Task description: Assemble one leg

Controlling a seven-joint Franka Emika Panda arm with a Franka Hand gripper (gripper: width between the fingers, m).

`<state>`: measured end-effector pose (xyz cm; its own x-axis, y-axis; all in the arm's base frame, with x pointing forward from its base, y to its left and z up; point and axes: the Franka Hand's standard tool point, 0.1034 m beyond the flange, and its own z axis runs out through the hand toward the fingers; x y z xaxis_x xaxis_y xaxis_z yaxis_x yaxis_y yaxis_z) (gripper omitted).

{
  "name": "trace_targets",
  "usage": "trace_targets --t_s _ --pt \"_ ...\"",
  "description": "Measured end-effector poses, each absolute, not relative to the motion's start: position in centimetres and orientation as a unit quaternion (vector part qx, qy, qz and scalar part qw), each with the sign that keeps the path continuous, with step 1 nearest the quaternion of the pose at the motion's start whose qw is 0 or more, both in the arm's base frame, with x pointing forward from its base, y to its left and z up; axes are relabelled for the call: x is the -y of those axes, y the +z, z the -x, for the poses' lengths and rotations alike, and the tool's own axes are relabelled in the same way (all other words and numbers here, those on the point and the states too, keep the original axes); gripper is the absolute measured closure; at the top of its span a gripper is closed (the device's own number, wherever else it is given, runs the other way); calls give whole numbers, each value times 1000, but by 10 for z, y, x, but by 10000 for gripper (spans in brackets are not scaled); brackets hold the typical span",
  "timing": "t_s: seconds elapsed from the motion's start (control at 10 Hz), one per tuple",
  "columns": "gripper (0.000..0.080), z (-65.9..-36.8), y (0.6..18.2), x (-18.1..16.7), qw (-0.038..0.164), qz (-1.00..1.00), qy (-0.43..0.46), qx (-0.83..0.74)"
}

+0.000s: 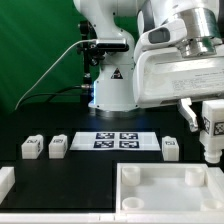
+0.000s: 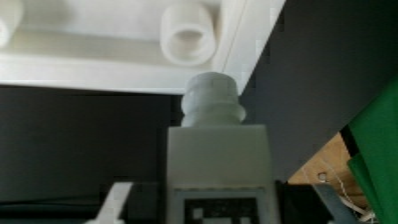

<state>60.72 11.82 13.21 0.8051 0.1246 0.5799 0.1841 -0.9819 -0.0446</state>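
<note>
My gripper is shut on one leg, a small white block with a black-and-white tag, and holds it upright above the near right corner of the large white tray-like piece. In the wrist view the held leg runs out from between my fingers. Its ribbed round tip points toward a corner socket of the tray piece and stands a little short of it. Three more legs lie on the black table: two at the exterior view's left and one right of the marker board.
The marker board lies flat at the table's middle back. Another white part sits at the front left edge. The robot's base stands behind the board, with a green backdrop beyond.
</note>
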Motion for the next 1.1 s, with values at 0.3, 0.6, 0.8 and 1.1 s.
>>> trace_targets --t_s 0.3,0.6,0.8,1.1 --pt "508 -612 108 -121 52 949 -302 73" --pt "508 -617 91 -116 50 951 -295 72" --pt "508 -617 83 -115 50 953 -291 71" --pt "508 -616 76 -112 48 952 -295 72"
